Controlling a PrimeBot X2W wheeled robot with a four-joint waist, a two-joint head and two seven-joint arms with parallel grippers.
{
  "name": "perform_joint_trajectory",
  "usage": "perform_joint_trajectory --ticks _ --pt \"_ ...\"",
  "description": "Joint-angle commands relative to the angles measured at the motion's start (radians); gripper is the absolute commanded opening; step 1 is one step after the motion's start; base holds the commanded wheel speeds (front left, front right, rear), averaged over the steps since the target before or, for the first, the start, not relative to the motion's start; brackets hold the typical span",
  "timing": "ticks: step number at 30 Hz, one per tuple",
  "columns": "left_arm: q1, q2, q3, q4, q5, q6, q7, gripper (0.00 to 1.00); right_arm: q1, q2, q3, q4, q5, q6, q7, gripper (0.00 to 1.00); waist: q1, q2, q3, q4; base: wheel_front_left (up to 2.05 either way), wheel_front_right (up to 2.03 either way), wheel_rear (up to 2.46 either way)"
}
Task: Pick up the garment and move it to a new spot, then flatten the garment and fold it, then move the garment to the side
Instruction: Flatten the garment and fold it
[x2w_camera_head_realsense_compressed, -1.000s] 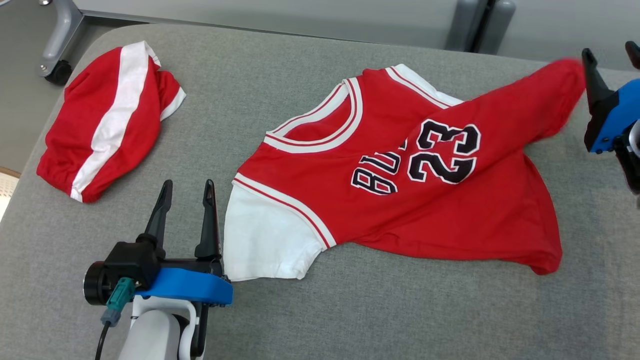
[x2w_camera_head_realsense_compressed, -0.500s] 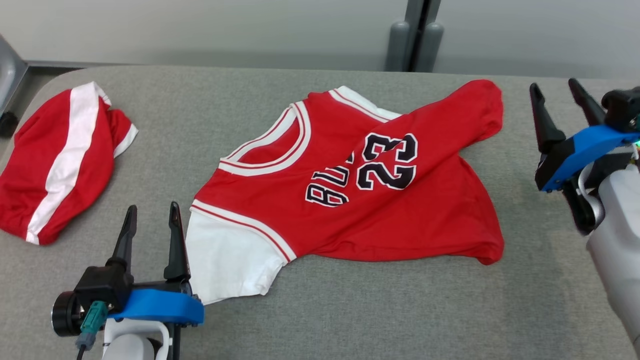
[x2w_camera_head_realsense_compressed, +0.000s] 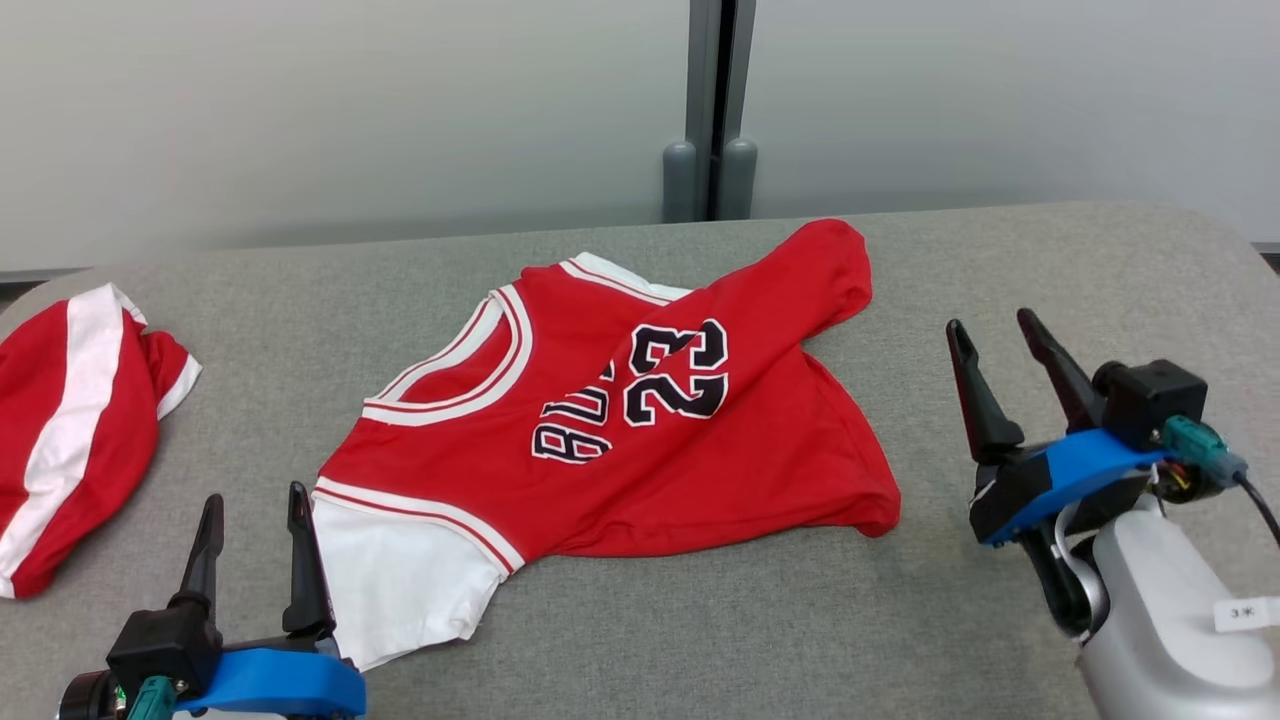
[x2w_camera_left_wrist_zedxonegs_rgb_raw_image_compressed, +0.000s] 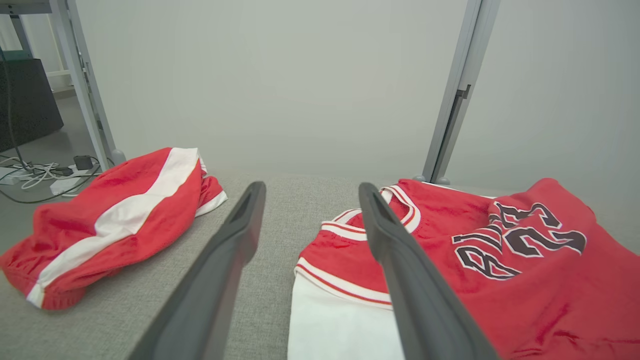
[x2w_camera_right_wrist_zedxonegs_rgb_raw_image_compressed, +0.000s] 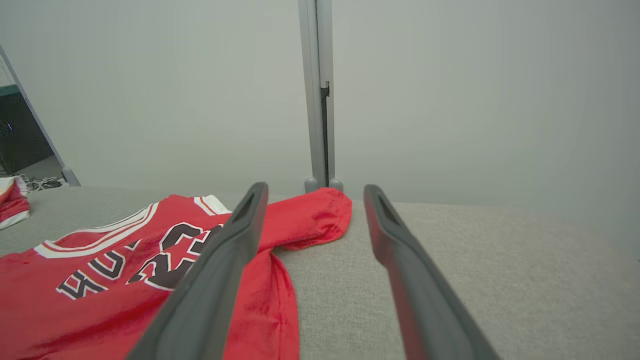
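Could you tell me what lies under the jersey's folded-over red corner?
The folded corner lies on the front of the jersey. The end of the lettering and most of the far white sleeve are covered.

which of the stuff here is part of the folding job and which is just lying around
Part of the job:
red number 23 jersey, partly folded over itself
left gripper, open, beside its white sleeve
right gripper, open, on its other side
grey table under it

Just lying about:
red garment with a white stripe, at the table's left end
grey post behind the table
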Motion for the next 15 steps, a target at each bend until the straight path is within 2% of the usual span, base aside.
perform_joint_trajectory --ticks 1,15 --pt "0.011 0.003 0.003 -0.004 0.006 0.004 -0.003 1.0 0.048 0.019 -0.012 -0.035 -0.018 0.0 -0.005 1.0 0.0002 0.0 -0.015 -0.01 0.0 0.0 0.0" --pt "0.043 -0.004 -0.003 0.007 0.018 -0.008 -0.003 1.0 0.383 0.13 -0.129 -0.291 -0.131 0.0 0.022 1.0 0.0002 0.0 -0.069 0.007 0.0 0.0 0.0"
